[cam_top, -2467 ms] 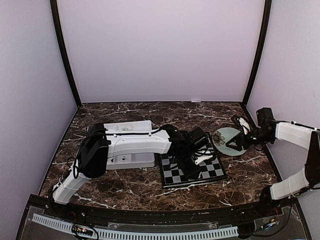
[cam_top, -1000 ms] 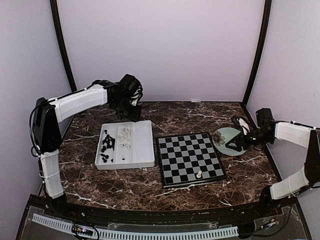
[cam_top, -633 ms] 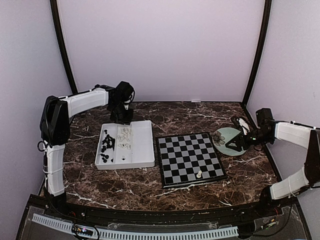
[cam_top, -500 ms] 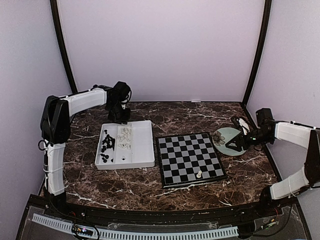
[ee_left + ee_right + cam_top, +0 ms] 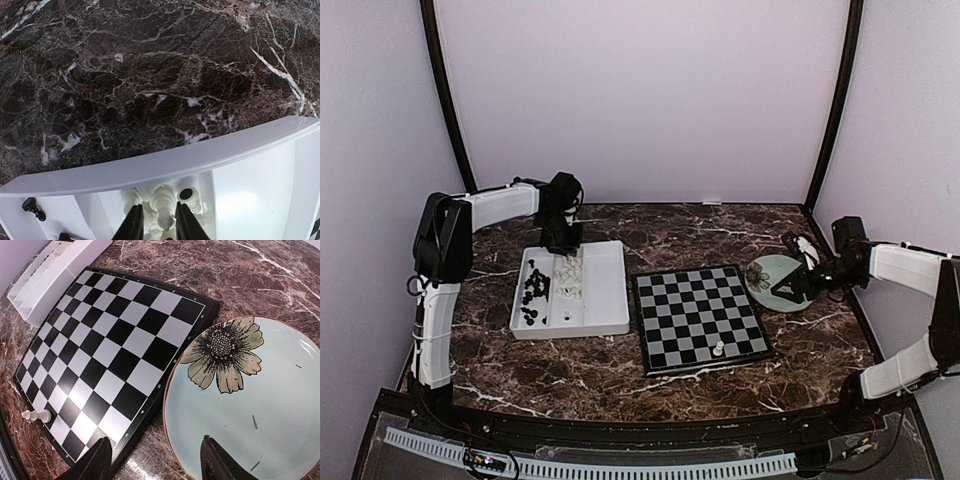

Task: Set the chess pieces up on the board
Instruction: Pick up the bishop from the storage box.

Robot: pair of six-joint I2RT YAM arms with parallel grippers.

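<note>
The board (image 5: pixel 700 315) lies flat in the middle, and one white chess piece (image 5: pixel 718 349) lies on it near its front right corner; the same piece (image 5: pixel 36 415) shows in the right wrist view. The other chess pieces lie in the white tray (image 5: pixel 605 300): black ones (image 5: pixel 532 290) on the left, white ones (image 5: pixel 568 278) beside them. My left gripper (image 5: pixel 563 240) is low over the tray's back end. Its narrowly open fingers (image 5: pixel 134 225) flank a white piece (image 5: pixel 162 197), with a thin gap on the left. My right gripper (image 5: pixel 157 460) hangs wide open and empty over the green plate.
A pale green plate (image 5: pixel 775 280) with a flower print lies right of the board, its rim (image 5: pixel 172 440) under my right gripper. The tray's back wall (image 5: pixel 165 162) runs just ahead of my left fingers. Purple walls close in the marble table (image 5: pixel 620 375).
My left arm left the board, where a white piece now lies, swung to the tray's back end and came down over the white pieces, its jaws narrowing. The right arm has not moved.
</note>
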